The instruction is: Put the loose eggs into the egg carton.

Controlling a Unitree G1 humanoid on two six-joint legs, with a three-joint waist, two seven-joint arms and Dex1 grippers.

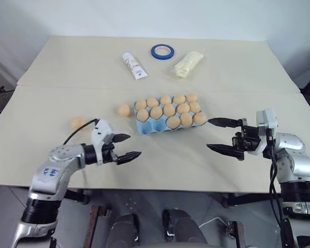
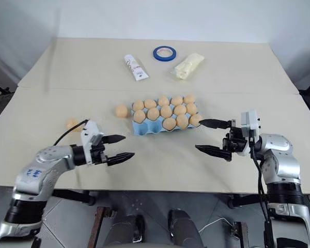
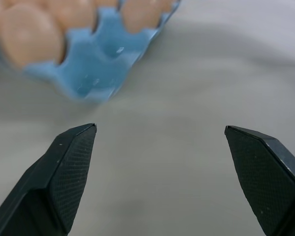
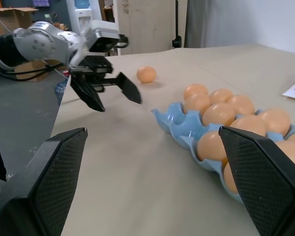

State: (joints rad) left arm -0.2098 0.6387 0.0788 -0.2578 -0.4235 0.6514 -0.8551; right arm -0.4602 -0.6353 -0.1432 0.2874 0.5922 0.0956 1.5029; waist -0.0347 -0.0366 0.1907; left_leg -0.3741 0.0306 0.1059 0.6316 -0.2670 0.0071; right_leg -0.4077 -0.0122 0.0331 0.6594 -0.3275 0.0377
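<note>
Eggs left on the desk: fetch them with the left arm

Two eggs lie loose toward the desk's left edge, on the near half. The outer egg (image 1: 78, 122) sits nearest that edge, just beyond your left gripper (image 1: 125, 146); the inner egg (image 1: 124, 109) rests just beside the left end of the carton (image 1: 144, 128), apart from it. Your left gripper hangs above the near-left part of the desk with its black fingers spread wide and nothing between them, pointing toward the carton's near-left corner.

Take the outer egg first, since it lies closest to that arm. Swing the wrist back toward the left edge, come down so one finger passes on each side of the egg's short axis, and close slowly; a smooth oval will likely squirt out if pinched off-centre or hard.

The carton sits near the desk's middle, its three rows almost full. From the left wrist view, the cups at its near-left corner look empty, so aim there and lower the egg fully into a cup before letting go.

Your right gripper (image 1: 223, 136), fingers also wide and empty, waits just beside the carton's right end. Hold it there to brace the carton if it slides, but avoid nudging the eggs already seated.
</note>
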